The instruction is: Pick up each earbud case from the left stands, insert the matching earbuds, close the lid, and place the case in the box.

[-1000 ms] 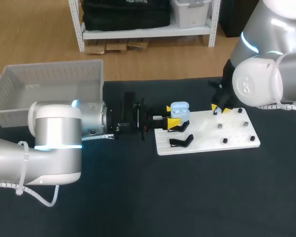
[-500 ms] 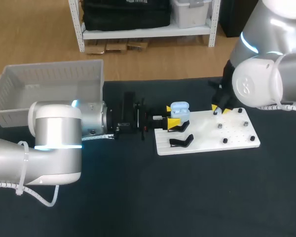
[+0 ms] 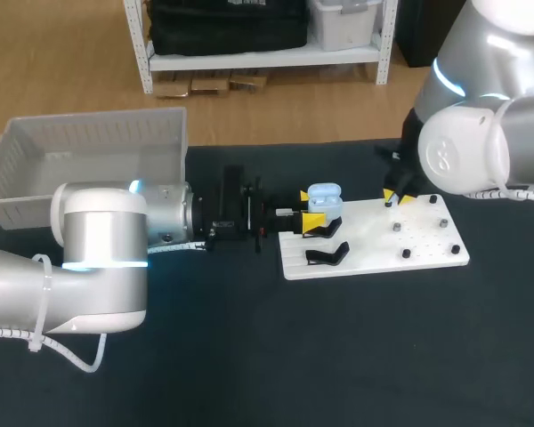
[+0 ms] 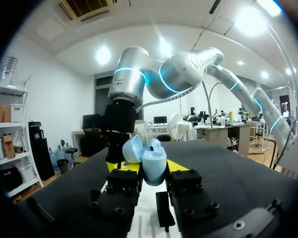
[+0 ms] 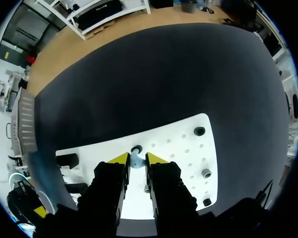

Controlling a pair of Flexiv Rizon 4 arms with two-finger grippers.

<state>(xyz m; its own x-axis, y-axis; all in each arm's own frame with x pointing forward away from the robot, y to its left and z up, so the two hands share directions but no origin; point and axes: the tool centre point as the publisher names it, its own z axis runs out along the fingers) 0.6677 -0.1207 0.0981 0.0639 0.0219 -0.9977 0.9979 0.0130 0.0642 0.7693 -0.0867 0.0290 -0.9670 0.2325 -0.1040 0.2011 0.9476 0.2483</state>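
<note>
A light blue earbud case (image 3: 324,197) with its lid up is held above the left black stands (image 3: 325,255) of the white board (image 3: 374,240). My left gripper (image 3: 311,219) is shut on it. In the left wrist view the case (image 4: 149,161) sits between the yellow tips of the left gripper (image 4: 149,169), its lid tilted back. My right gripper (image 3: 396,197) stands at the board's far edge. In the right wrist view a small light blue earbud (image 5: 135,159) fills the gap of the right gripper (image 5: 137,158), and both fingers touch it.
A white open box (image 3: 89,151) stands at the back left of the black table. Several small pegs (image 3: 397,228) dot the right half of the board (image 5: 179,144), with one peg (image 5: 199,131) ahead of the right gripper.
The right gripper's yellow tips have drawn closer together around the earbud. The left arm and the case have not moved.
</note>
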